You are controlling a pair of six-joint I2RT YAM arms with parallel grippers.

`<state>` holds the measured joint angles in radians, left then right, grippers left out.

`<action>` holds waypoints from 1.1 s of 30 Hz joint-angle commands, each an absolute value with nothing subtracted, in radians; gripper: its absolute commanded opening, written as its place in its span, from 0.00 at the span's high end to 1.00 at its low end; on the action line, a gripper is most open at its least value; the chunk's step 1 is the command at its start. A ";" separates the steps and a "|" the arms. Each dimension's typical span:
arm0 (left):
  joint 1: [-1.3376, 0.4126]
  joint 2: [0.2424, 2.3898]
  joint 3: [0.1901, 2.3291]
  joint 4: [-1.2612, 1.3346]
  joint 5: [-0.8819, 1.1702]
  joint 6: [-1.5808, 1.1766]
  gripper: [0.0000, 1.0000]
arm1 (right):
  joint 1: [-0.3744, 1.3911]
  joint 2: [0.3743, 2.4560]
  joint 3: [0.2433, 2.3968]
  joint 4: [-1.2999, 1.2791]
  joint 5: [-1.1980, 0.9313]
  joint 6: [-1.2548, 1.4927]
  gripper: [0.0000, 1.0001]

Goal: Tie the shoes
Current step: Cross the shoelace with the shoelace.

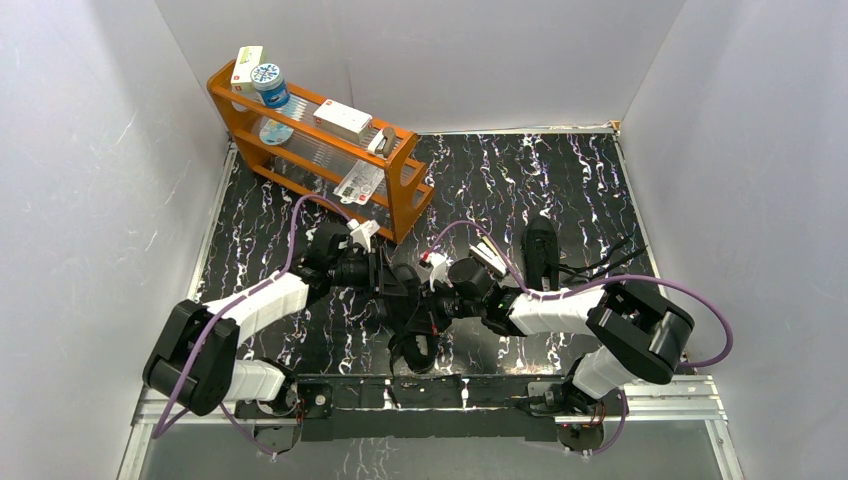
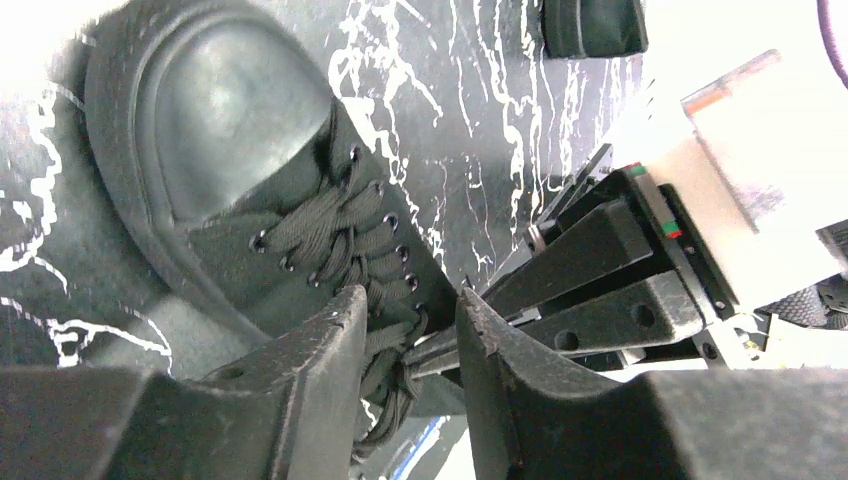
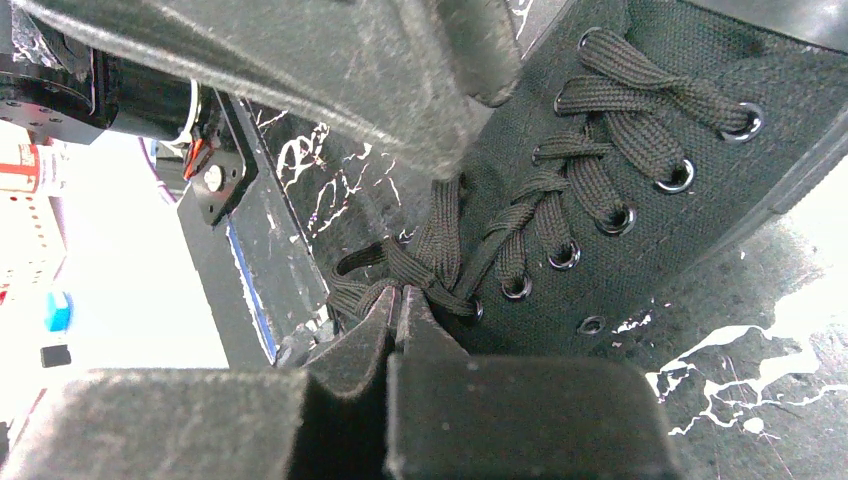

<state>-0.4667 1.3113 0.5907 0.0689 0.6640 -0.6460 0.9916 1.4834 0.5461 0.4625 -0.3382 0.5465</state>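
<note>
Right gripper (image 3: 395, 305) pinched lace (image 3: 440, 230); left gripper (image 2: 410, 310) was closing, slightly open.
Lace seemed limp and slippery, shoe (image 3: 640, 270) light: you needed a hold near eyelets (image 3: 565, 257).

A black cloth lace-up shoe with a thick black sole (image 1: 415, 345) sits well in front of the orange wooden rack (image 1: 310, 140), a little to the rack's right. It rests sole-down. Its round toe cap (image 2: 235, 120) is smooth and a bit shiny. Its flat black laces (image 3: 640, 100) criss-cross through small metal rings, and at the top they bunch into a loose tangle, not a bow.

The second black shoe (image 1: 541, 250) sits further right of the rack, well apart from the first. Its long thin laces (image 1: 598, 268) trail loose on its right side, untied.
</note>
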 commanded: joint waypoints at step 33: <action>-0.505 1.531 0.641 -0.018 0.902 -0.624 0.67 | 0.994 1.465 0.584 0.414 -0.189 0.570 1.00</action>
<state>-0.4770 1.4960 0.5877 0.0200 0.8951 -0.6533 0.9974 1.4601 0.5556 0.3958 -0.2340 0.5732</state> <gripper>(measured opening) 0.326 0.011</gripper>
